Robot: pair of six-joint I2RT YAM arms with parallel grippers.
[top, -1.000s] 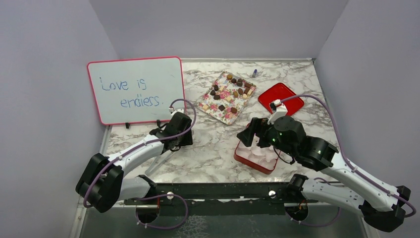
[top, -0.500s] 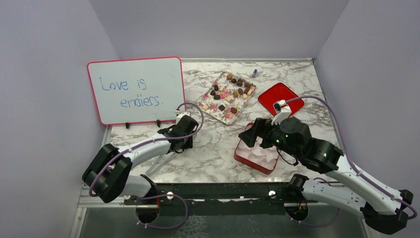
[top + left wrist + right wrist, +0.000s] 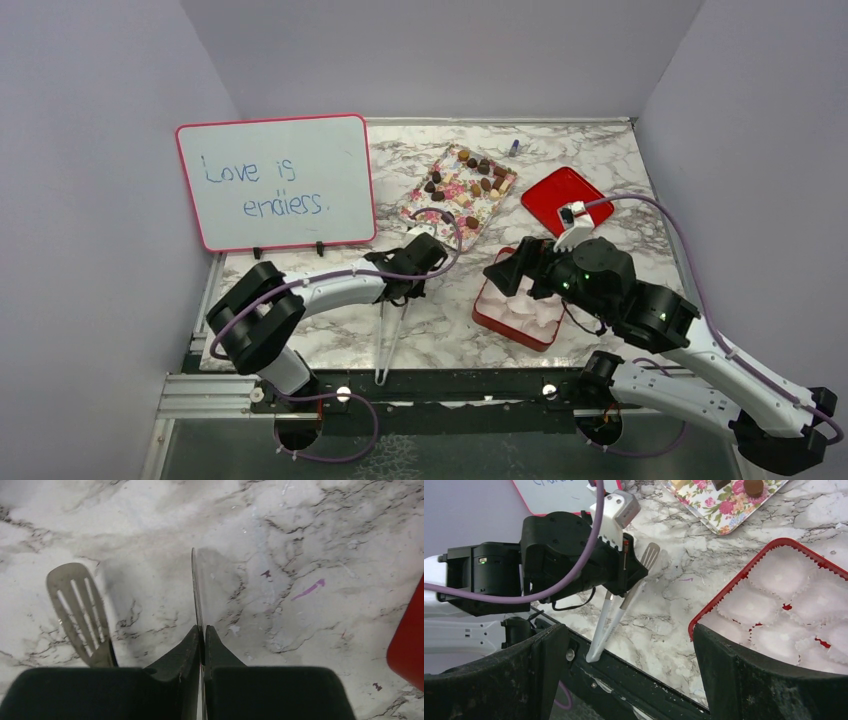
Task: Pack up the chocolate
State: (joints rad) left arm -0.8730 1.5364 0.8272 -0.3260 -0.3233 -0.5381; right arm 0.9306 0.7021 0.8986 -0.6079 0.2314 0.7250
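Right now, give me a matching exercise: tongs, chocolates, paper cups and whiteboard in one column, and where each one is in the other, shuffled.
1. tongs
2. chocolates
3. paper cups
4. whiteboard

A. in the red box
B. standing upright, far left
C. on the floral tray
D. gripped by the left hand

Pairs: 1-D, 2-C, 3-A, 4-B.

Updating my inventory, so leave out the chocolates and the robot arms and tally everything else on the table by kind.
Whiteboard: 1
Floral tray: 1
Red box: 1
Red lid: 1
Tongs: 1
Small blue-capped object: 1
Total: 6
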